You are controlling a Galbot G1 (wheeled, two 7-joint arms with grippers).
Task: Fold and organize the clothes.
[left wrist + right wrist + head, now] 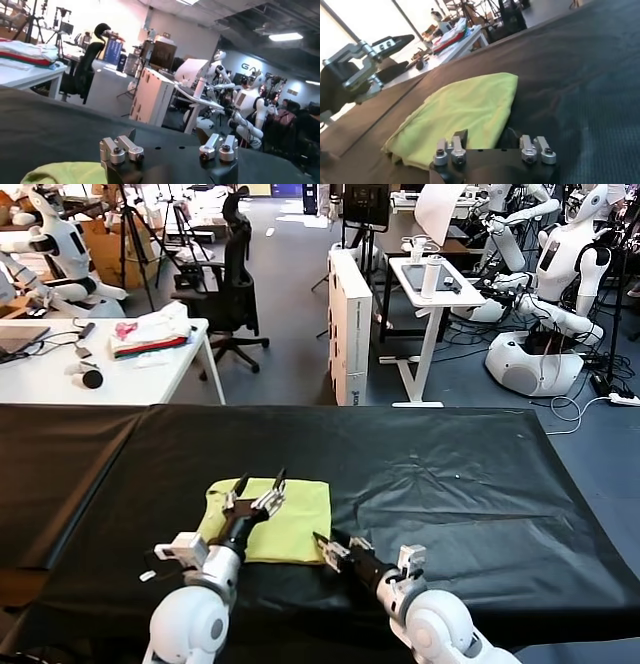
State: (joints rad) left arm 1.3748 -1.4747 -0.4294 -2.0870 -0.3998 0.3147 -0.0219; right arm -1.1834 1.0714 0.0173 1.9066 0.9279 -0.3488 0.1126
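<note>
Where left gripper (pixel 262 485) hovers — T-shirt (pixel 290 529) partly hidden.

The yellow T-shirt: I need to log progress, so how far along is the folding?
Done: the T-shirt lies folded into a compact rectangle on the black table. In hand: nothing; the left gripper hovers open over it, and the right gripper sits at its near corner. Left: perhaps a final tidy.
</note>
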